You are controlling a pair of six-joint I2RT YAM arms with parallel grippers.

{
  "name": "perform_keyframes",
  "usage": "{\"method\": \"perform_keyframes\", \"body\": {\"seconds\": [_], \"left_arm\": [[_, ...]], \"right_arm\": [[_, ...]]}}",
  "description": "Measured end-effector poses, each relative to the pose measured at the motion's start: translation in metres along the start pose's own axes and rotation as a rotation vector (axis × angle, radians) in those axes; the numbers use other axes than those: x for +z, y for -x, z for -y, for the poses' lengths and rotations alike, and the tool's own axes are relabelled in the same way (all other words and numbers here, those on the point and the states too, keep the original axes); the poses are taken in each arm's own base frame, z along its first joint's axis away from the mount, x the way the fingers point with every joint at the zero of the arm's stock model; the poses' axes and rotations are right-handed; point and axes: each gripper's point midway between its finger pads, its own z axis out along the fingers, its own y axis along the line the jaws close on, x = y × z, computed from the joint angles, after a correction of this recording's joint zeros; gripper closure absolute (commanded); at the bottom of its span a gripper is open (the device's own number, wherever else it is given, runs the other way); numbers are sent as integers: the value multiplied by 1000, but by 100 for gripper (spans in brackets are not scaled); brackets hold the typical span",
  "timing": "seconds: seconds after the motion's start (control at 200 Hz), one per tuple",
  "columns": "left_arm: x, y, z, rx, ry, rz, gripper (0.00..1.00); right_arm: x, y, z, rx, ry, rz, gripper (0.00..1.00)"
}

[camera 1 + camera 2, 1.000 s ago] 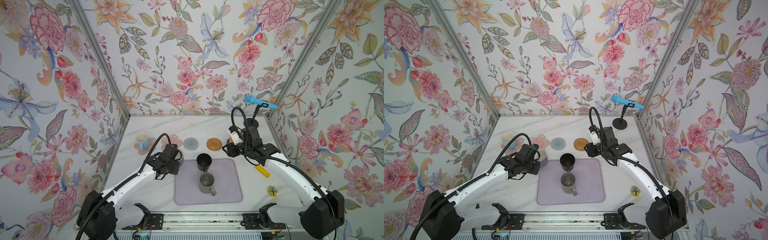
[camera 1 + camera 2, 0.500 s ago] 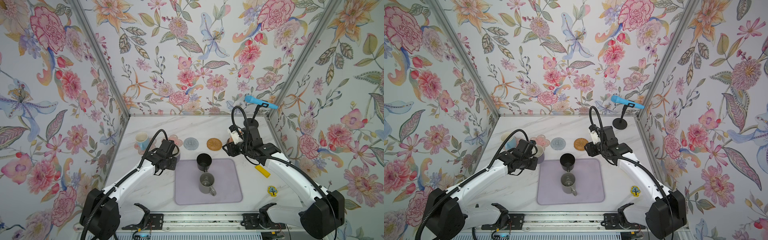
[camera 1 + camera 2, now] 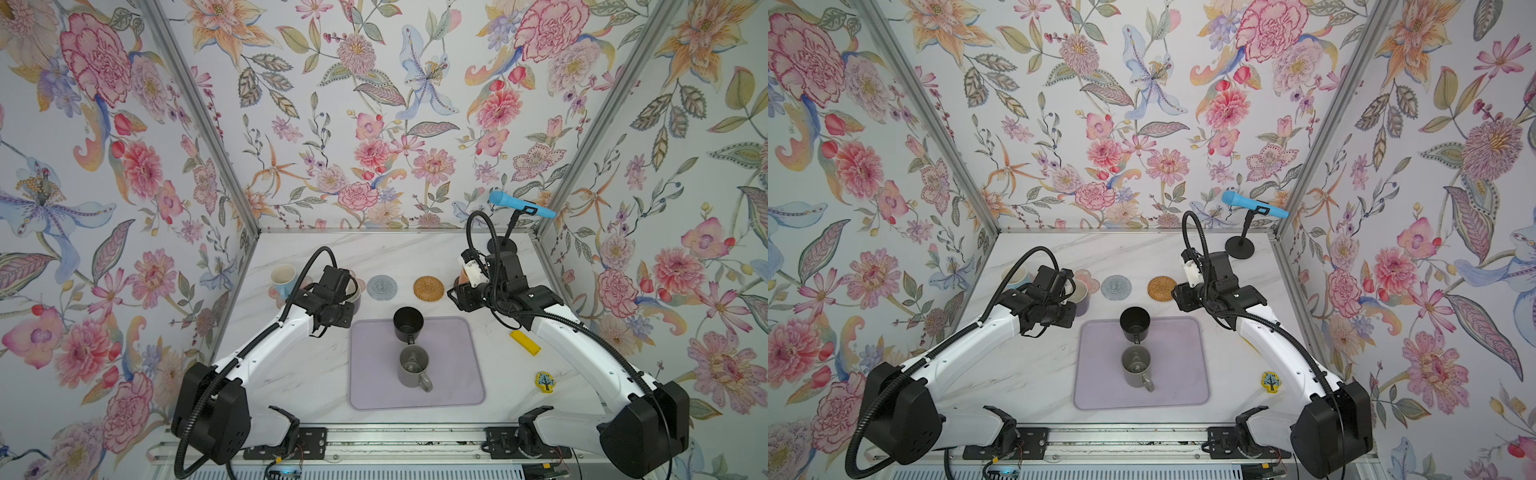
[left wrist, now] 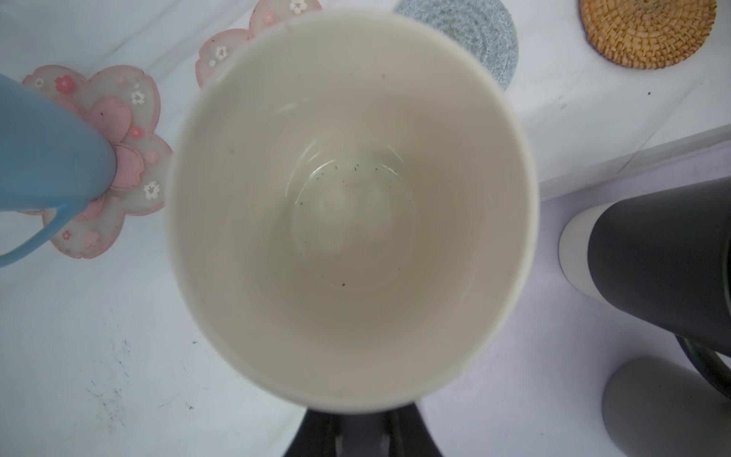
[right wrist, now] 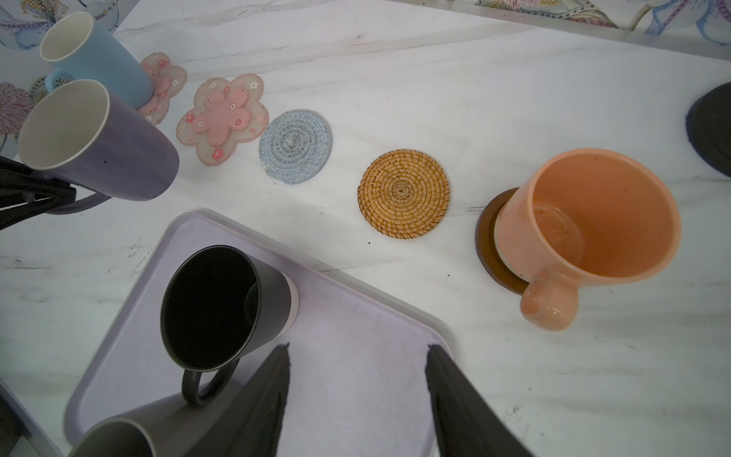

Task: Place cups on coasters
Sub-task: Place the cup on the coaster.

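my left gripper (image 4: 358, 429) clamps handle of purple-grey mug (image 5: 118, 158), aiming for bare flower coaster (image 5: 223, 118) | right gripper (image 5: 358, 352) half-open, empty

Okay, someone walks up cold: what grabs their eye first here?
Loud floral wallpaper wraps the marble table on three sides. At back left, the left tool grips a purple-grey mug by its handle beside a bare pink flower coaster; at back right, a peach mug sits on a dark brown coaster.
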Motion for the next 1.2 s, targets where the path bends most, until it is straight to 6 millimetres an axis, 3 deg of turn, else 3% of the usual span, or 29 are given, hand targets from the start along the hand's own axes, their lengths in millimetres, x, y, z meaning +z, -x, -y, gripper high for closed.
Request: {"method": "perform_keyframes", "body": {"seconds": [0.696, 0.946, 1.201], "left_arm": [[12, 18, -13, 21, 17, -15, 100], [13, 22, -20, -1, 16, -2, 100], [16, 31, -27, -8, 20, 17, 100]], "right_arm": [[-1, 1, 6, 17, -13, 4, 42], [-6, 17, 5, 15, -11, 36, 42], [2, 26, 6, 19, -10, 31, 42]]}}
